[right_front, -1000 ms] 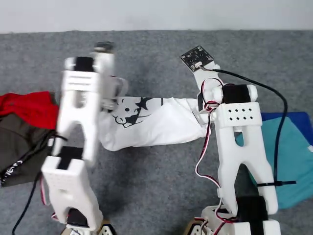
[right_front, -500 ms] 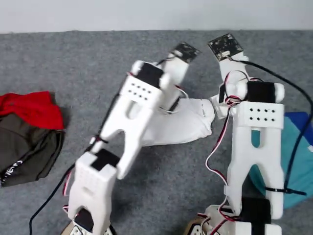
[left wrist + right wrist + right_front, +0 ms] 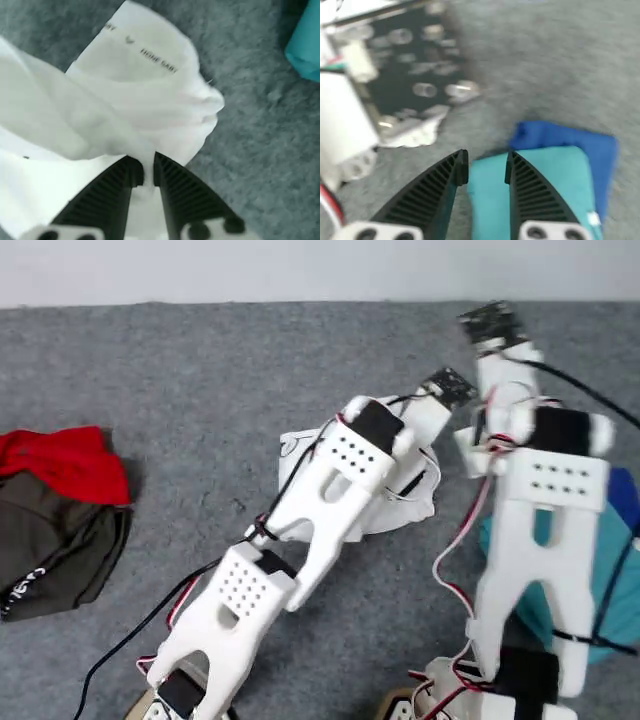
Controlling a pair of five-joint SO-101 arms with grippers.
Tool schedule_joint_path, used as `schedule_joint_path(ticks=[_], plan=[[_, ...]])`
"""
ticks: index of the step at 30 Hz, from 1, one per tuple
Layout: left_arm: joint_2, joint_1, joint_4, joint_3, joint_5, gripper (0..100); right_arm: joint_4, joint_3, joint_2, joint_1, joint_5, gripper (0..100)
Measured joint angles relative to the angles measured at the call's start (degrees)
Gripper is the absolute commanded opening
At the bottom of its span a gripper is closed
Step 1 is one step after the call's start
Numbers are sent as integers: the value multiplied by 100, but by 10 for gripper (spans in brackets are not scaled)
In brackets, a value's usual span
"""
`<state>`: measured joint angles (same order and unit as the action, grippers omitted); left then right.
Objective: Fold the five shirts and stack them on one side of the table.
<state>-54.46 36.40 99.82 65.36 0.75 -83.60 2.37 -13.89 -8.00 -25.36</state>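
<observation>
- White shirt (image 3: 140, 90) is bunched near the middle of the worktop (image 3: 180, 370). It looks soft, light and limp, likely to sag from any pinch, so hems or shoulder corners seem the best places to hold.
- Teal shirt (image 3: 540, 185) sits folded on a blue shirt (image 3: 570, 142) at the right side.
- Left end effector (image 3: 147, 172) is clenched on a white fold.
- Right end effector (image 3: 485, 167) hangs released and empty above the teal shirt.

Small dark lettering on the white shirt (image 3: 130, 95), white lettering on the dark shirt (image 3: 50, 550), the former partly legible.
</observation>
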Motion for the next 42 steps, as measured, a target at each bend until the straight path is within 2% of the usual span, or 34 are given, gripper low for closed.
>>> schedule_joint_path(ticks=[3, 6, 12, 20, 29, 34, 38, 42], plan=[[-343, 9, 0, 545, 9, 13, 0, 105, -246, -466, 0, 136], [-607, 62, 0, 853, 9, 13, 0, 141, -448, -642, 0, 136], [-686, 281, 0, 985, -9, 24, 0, 141, -519, -703, 0, 136], [-730, 334, -53, 1820, -9, 192, 0, 141, -536, -695, 0, 136], [-730, 281, -105, 2110, -9, 191, 0, 141, -536, -695, 0, 136], [-615, -545, -44, 2453, -9, 191, 0, 132, -536, -580, 26, 136], [-404, -1451, -44, 2453, -9, 191, 70, -132, -396, 70, 44, 137], [-105, -2356, -44, 2462, -9, 191, 765, -554, 158, 686, 273, 138]])
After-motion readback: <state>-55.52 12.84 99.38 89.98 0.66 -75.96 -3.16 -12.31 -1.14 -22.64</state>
